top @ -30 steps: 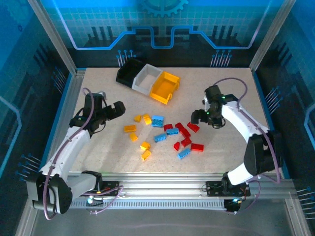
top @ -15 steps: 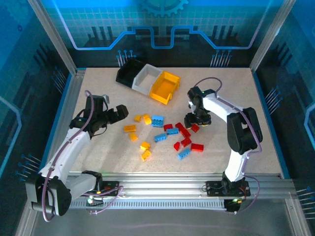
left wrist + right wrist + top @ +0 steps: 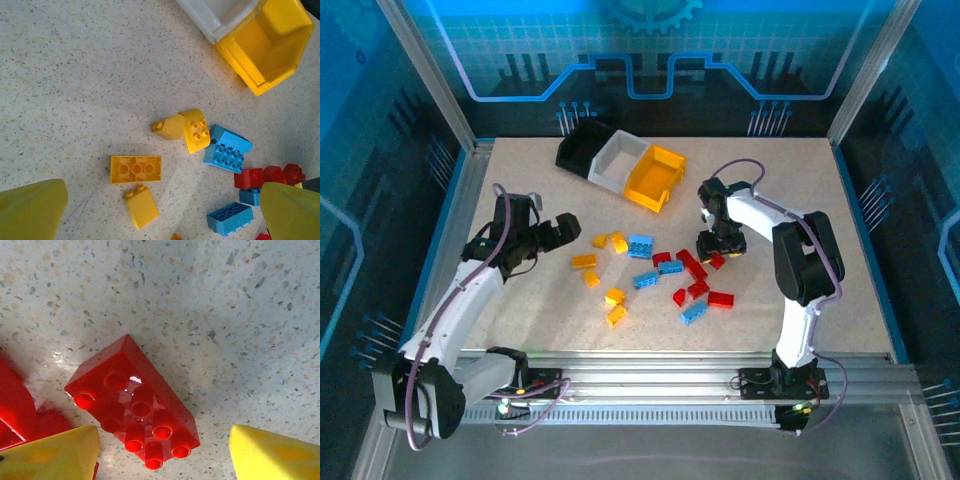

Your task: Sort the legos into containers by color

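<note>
Legos lie scattered mid-table: yellow ones, blue ones and red ones. The containers stand joined at the back: black, white, yellow-orange. My right gripper is low over the table with a red brick lying studs-up between its jaws. The left yellow fingertip is right at the brick's corner, and a gap remains on the other side. My left gripper hangs wide open left of the pile, above yellow bricks.
More red bricks crowd the left of the right gripper's brick. Bare table lies to the right of it and along the near edge. The yellow-orange bin lies beyond the blue bricks in the left wrist view.
My right arm swung left and down from the right side onto the red bricks, and its jaws have narrowed around one. The left arm shifted slightly and stays open.
</note>
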Available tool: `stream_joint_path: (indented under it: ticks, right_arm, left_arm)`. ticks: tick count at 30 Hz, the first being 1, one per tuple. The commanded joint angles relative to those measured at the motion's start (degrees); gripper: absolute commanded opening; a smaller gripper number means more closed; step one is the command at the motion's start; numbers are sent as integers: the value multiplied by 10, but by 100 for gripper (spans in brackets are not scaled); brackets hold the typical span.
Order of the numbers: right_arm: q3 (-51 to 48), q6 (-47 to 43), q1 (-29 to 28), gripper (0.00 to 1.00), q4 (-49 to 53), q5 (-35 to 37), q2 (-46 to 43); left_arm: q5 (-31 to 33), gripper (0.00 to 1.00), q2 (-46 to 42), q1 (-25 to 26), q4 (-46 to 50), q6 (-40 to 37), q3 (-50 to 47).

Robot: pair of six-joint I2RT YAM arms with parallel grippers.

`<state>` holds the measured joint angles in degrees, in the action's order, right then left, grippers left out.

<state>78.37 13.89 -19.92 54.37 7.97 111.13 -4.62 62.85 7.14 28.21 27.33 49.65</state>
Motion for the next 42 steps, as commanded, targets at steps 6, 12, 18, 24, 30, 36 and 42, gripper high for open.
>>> stream_joint_path:
  ticks: [6, 12, 18, 24, 30, 36, 42]
  right_arm:
    - [26, 1, -4, 65, -4, 25, 31]
    - [30, 10, -4, 58, -9, 38, 40]
    - [30, 18, -5, 48, -14, 37, 37]
    - [22, 19, -4, 39, -20, 32, 24]
    - [3, 32, 3, 34, -34, 14, 1]
    - [-8, 52, 20, 33, -48, -28, -27]
    - [-14, 78, 47, 32, -61, -85, -61]
  left_arm:
    - [-11, 99, 11, 0, 6, 6, -3]
    - [-12, 99, 13, 0, 6, 7, -3]
    - [-13, 99, 16, 1, 5, 7, -3]
    - [-16, 99, 16, 1, 7, 9, -2]
    - [-18, 99, 15, 0, 10, 13, -7]
    - [-25, 99, 11, 0, 9, 18, -7]
    - [-35, 99, 14, 1, 6, 23, -5]
